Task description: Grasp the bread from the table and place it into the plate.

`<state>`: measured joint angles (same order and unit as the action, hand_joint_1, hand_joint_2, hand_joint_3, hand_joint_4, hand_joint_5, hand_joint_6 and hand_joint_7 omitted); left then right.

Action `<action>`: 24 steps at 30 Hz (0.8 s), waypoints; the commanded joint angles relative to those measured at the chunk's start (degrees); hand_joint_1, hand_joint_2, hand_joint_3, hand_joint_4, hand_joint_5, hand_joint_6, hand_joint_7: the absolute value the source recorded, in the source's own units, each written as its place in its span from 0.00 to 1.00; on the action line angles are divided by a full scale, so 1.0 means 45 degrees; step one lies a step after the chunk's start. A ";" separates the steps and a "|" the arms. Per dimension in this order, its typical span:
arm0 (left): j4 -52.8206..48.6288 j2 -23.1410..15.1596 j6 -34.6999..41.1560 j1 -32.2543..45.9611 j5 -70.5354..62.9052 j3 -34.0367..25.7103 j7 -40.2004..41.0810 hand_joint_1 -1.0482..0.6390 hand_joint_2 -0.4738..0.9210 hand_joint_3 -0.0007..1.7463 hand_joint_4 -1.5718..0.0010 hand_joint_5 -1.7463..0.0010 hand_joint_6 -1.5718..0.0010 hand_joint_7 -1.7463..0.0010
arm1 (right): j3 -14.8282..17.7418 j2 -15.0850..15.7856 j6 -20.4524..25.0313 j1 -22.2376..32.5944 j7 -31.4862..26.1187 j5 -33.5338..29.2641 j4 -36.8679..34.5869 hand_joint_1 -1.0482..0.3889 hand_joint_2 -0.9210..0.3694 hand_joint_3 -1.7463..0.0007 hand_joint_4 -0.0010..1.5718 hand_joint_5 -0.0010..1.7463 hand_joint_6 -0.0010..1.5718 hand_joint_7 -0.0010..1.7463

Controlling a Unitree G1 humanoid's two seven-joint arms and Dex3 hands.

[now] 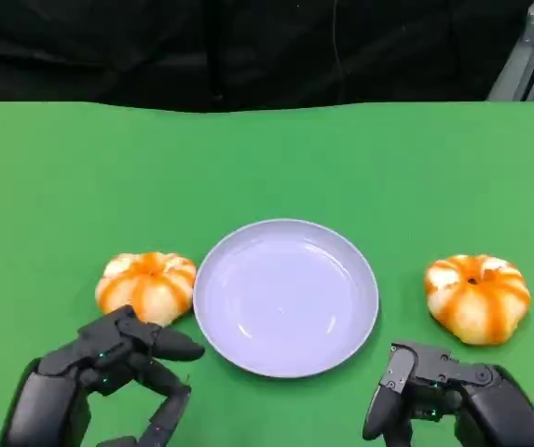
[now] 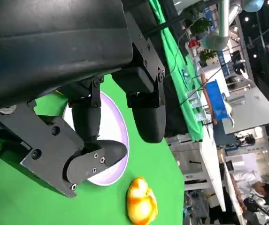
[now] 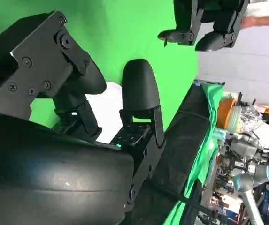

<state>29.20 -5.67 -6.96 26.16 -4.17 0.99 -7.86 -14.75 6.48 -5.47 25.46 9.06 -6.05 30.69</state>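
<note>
An empty lavender plate lies mid-table. Two round orange-and-white striped breads flank it: one touches the plate's left rim, the other lies apart to its right. My left hand hovers just in front of the left bread, fingers spread and holding nothing. At the lower right my right hand is also empty, in front of and to the left of the right bread. The left wrist view shows my left hand's fingers over the plate, with a bread beyond it.
Green cloth covers the table, with a black backdrop behind its far edge. In the right wrist view the plate lies past the fingers and my left hand is across from it. Lab benches and equipment stand off the table.
</note>
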 commanded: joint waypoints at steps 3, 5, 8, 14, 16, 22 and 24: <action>0.0950 -0.1681 0.2515 -0.1104 -0.2338 -0.0351 -0.0365 0.32 1.00 0.07 0.84 0.52 0.74 0.83 | -0.0023 -0.0024 0.0144 -0.0142 -0.0086 0.0055 0.0056 0.80 0.48 0.15 0.57 0.95 0.48 0.84; 0.1028 -0.1830 0.2793 -0.1254 -0.2651 -0.0274 -0.0426 0.32 1.00 0.06 0.86 0.53 0.75 0.85 | -0.0025 -0.0022 0.0171 -0.0145 -0.0090 0.0049 0.0063 0.81 0.48 0.15 0.57 0.95 0.48 0.84; 0.1096 -0.1849 0.2962 -0.1298 -0.2742 -0.0233 -0.0443 0.32 1.00 0.06 0.87 0.54 0.75 0.86 | -0.0026 -0.0023 0.0181 -0.0146 -0.0092 0.0048 0.0066 0.81 0.48 0.15 0.57 0.95 0.48 0.84; 0.1133 -0.1856 0.3045 -0.1308 -0.2758 -0.0213 -0.0442 0.32 1.00 0.06 0.87 0.54 0.74 0.87 | -0.0026 -0.0023 0.0183 -0.0147 -0.0093 0.0048 0.0066 0.81 0.48 0.15 0.57 0.95 0.49 0.83; 0.1138 -0.1859 0.3054 -0.1308 -0.2757 -0.0211 -0.0440 0.32 1.00 0.06 0.87 0.54 0.74 0.87 | -0.0026 -0.0023 0.0183 -0.0147 -0.0093 0.0048 0.0066 0.81 0.48 0.15 0.57 0.95 0.49 0.83; 0.1058 -0.3056 0.4698 -0.3126 -0.7366 0.1093 -0.1043 0.25 1.00 0.10 0.99 0.61 0.84 0.94 | -0.0063 -0.0036 0.0257 -0.0075 -0.0135 0.0037 0.0117 0.81 0.49 0.14 0.57 0.95 0.49 0.83; 0.0998 -0.3052 0.4927 -0.3349 -0.7908 0.1285 -0.1148 0.24 1.00 0.10 1.00 0.62 0.84 0.94 | -0.0067 -0.0038 0.0266 -0.0074 -0.0138 0.0045 0.0113 0.81 0.49 0.14 0.57 0.95 0.49 0.83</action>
<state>33.56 -18.40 13.89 12.13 -37.04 5.79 -11.86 -15.15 6.16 -4.84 24.86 8.73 -6.13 30.73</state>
